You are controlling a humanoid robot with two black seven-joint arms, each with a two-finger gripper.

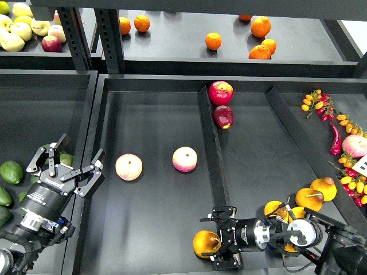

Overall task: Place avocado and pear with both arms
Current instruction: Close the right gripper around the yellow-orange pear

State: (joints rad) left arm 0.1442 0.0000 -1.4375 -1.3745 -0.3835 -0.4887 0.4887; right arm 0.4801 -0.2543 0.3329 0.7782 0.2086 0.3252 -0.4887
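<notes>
Right gripper (219,245): black fingers open around the golden orange-yellow roundish pear (206,243), low in the centre bin, beside its divider.
Left gripper (73,164): fingers spread apart, holding nothing, above the wall between left bin and centre bin.
Dark green egg-shaped avocado (11,172): lying in left bin, near that gripper, others beside it.
Two pink-yellow round peaches (129,167): centre bin floor, apart.

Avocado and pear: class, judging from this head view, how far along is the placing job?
Nothing looks fully done. In hand: nothing yet; the right claw is open around the pear, low over the middle tray. The left claw is open and empty above the tray's left edge. Left: grasp the pear, and pick an avocado from the left bin.
</notes>
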